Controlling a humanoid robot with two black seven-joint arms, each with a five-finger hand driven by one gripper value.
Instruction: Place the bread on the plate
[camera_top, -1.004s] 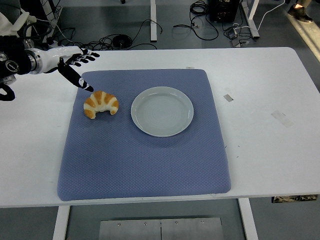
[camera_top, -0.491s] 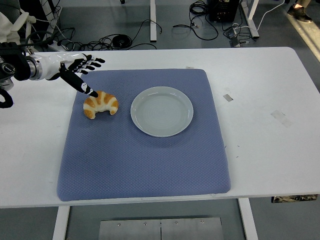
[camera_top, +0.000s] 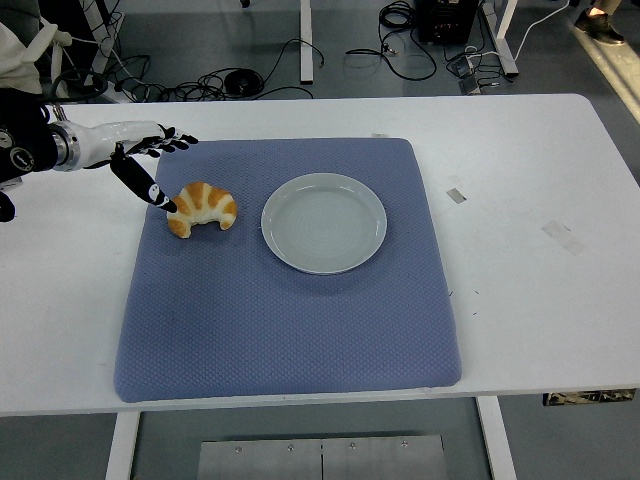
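**Mia:** Grey floor with black cables (camera_top: 250, 75) is showing behind the big white worktop (camera_top: 520, 170). What is lying on the worktop?

**Ben:** One big blue mat (camera_top: 290, 310) is covering the middle of it. Next in size, a round white plate (camera_top: 324, 222) is sitting on the mat, a bit past the middle.

**Mia:** Is anything lying on the plate?

**Ben:** No, nothing is lying on it. The bread (camera_top: 203, 207) is a little curved roll, brown with pale stripes. It is lying on the mat just beside the plate, on the plate's left, not touching it.

**Mia:** So the job is not done?

**Ben:** Not yet, I am thinking. Nothing is holding the bread. It needs picking up, carrying over to the right, and putting down on the plate.

**Mia:** What is the robot doing?

**Ben:** Its left arm is reaching in from the left side. The left hand (camera_top: 143, 160) is hanging over the far left corner of the mat. Its fingers (camera_top: 172, 141) are spread out and gripping nothing. One long finger is pointing down at the bread, and its tip is right at the bread's left end. I cannot tell if it is touching.

**Mia:** And the other arm?

**Ben:** It is not showing at all.
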